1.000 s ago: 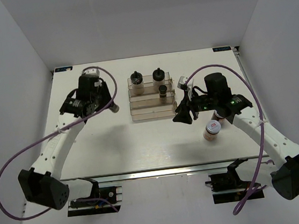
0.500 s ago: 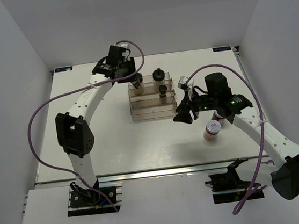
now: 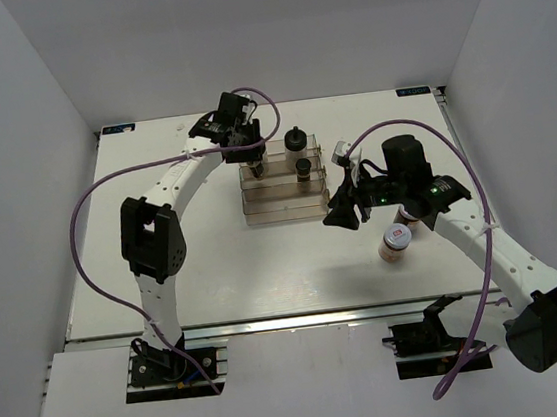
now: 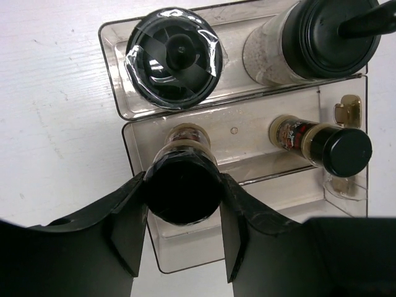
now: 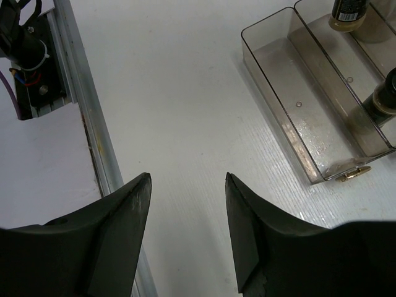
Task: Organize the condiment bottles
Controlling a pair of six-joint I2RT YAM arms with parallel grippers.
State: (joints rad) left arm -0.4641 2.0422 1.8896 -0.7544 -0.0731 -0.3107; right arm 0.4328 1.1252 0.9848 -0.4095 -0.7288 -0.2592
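- The placing step is under way: the left jaws are grasping a black-capped jar (image 4: 184, 185) by its cap and holding it upright over the left end of the middle step of the clear stepped rack (image 3: 280, 206).
- I cannot tell whether the jar's base is resting on that step or hanging just above it.
- The rack is sitting toward the far edge of the counter (image 3: 215, 266), about midway along it. Two pale knob-topped jars (image 4: 173, 57) are standing on its top step, and a second dark jar (image 4: 325, 148) is occupying the right end of the middle step. The lowest step is showing no jars.
- The right jaws are hanging released, with nothing between them, over bare counter just right of the rack.
- A brownish jar with a red-marked white lid (image 3: 395, 241) is standing toward the counter's right edge, well apart from the rack.
- The next move is probably calling for the left jaws to settle the jar squarely, let go, and rise straight up so as not to knock over the neighbours behind.
- The counter is looking white and matt, white walls (image 3: 269, 38) are enclosing it on three sides, and a metal rail (image 3: 302, 322) is running along its near edge.
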